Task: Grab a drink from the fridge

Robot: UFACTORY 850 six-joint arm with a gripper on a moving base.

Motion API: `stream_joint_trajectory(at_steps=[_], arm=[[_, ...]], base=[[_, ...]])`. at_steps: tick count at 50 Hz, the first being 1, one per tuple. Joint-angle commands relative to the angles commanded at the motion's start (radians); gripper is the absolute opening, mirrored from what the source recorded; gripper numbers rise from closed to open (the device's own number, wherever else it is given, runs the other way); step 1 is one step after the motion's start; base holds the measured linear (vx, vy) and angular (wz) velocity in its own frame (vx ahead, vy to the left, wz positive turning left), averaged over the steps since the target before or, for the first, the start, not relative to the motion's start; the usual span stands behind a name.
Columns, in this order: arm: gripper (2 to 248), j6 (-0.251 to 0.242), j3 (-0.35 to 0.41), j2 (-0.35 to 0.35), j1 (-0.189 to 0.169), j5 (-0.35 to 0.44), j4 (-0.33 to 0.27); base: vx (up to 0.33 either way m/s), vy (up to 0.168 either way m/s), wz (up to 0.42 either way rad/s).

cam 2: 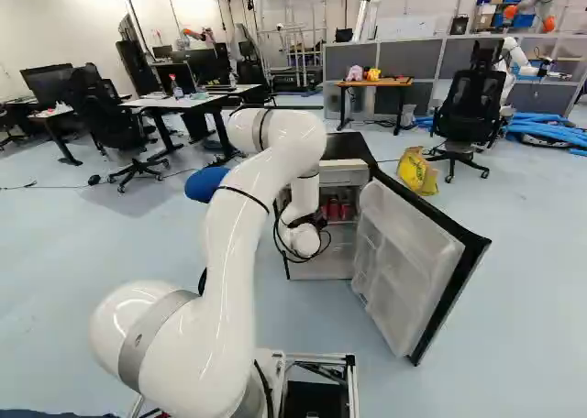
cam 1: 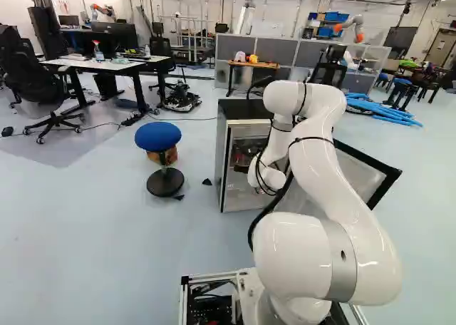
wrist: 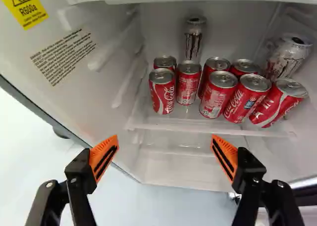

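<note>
Red drink cans (wrist: 218, 94) stand on a shelf (wrist: 198, 127) inside the open fridge (cam 2: 332, 172), most with their long axes upright, ahead of the tool (wrist: 165, 138) and apart from it. The tool, its two fingers spread wide, holds nothing as the lone white arm (cam 2: 234, 262) reaches toward the opening; whether the endmost red can (wrist: 278, 104) truly leans is hard to tell.

A round blue-topped stool (cam 1: 158, 137) beside an orange box (cam 1: 169, 155).
</note>
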Motion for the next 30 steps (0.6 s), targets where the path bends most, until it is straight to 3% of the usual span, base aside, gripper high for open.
stream_joint_trajectory(at_steps=[30], arm=[[247, 0.000, -0.079, -0.040, 0.010, 0.001, -0.022]], base=[[0.000, 0.000, 0.000]])
